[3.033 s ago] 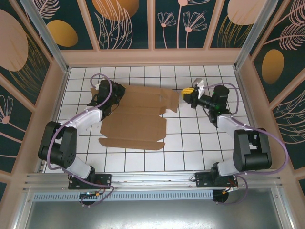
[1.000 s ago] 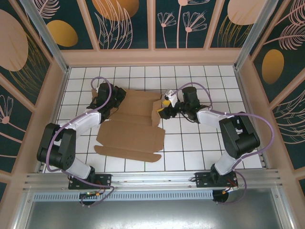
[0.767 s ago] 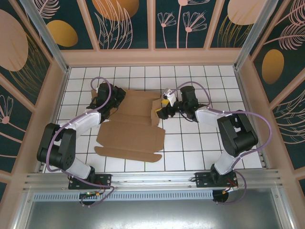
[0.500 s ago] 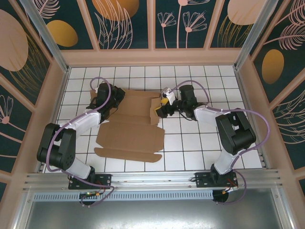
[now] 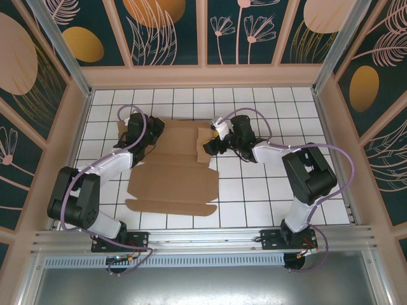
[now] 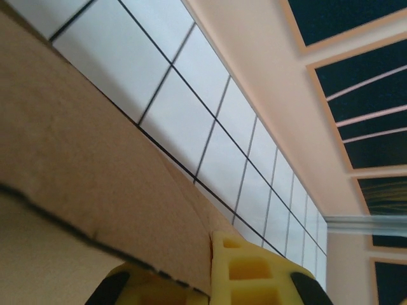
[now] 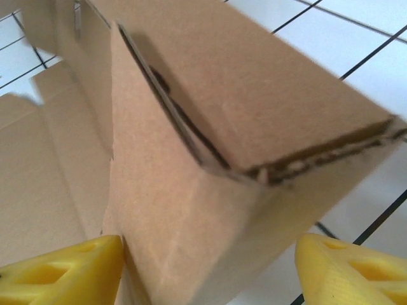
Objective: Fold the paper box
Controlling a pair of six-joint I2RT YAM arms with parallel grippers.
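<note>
At the left of the top view, the left claw (image 5: pixel 131 124) is seen at the far left corner of the paper box (image 5: pixel 172 181). In the left wrist view a yellow finger (image 6: pixel 254 273) is pressed against the edge of a brown panel, so the claw is judged to be closed together on that edge and to be holding it up off the table.

The paper box is spread in the left half of the white-tiled table (image 5: pixel 267 184). Its large near panel and front flap lie flat, and its far panels run between the two claws.

To the right, the most has changed. Three seconds ago the right arm was held well off to the right of the cardboard, and the right-hand side flap lay flat on the tiles. The right claw (image 5: pixel 213 136) has since been brought in to the box's right end. That flap (image 7: pixel 210 159) is now raised and turned inward, with its corrugated edge facing the wrist camera. The claw's yellow fingers (image 7: pixel 63 267) stand apart, one on either side of the upright flap, and nothing is clamped.

From this, the first side wall is judged to be half formed. The flap would probably need to be pressed further along its crease before the other walls could be raised.
</note>
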